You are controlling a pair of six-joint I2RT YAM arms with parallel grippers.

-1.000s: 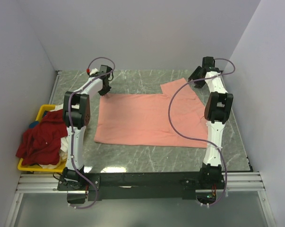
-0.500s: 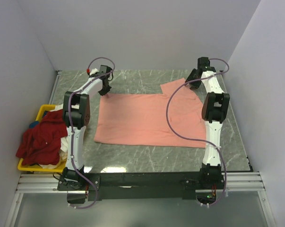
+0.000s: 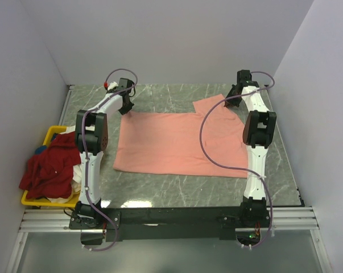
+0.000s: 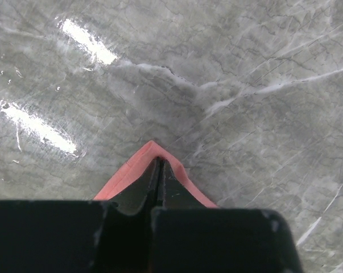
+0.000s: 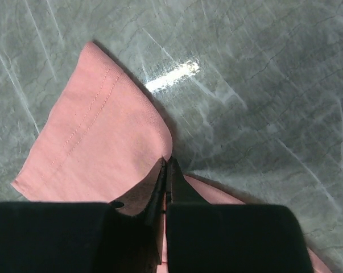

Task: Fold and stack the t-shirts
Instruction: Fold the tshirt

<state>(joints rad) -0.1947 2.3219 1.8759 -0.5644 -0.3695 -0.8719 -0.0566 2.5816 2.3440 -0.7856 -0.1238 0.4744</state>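
Note:
A salmon-pink t-shirt lies spread flat on the marble table, one sleeve pointing to the far right. My left gripper is at the shirt's far left corner, its jaws shut on the pink hem corner, which wraps around my left gripper. At the far right, my right gripper is down on the cloth. In the right wrist view my right gripper is shut on the shirt's edge beside the sleeve. The dark red t-shirt and a white one lie heaped at the left.
A yellow bin stands at the table's left edge and holds the heaped shirts. White walls enclose the table on the left, back and right. Bare marble shows beyond the shirt's far edge, and a purple cable loops over the cloth.
Both grippers have closed onto the pink shirt's far edge. The right wrist shifted slightly away from the back wall; the shirt itself has not moved.

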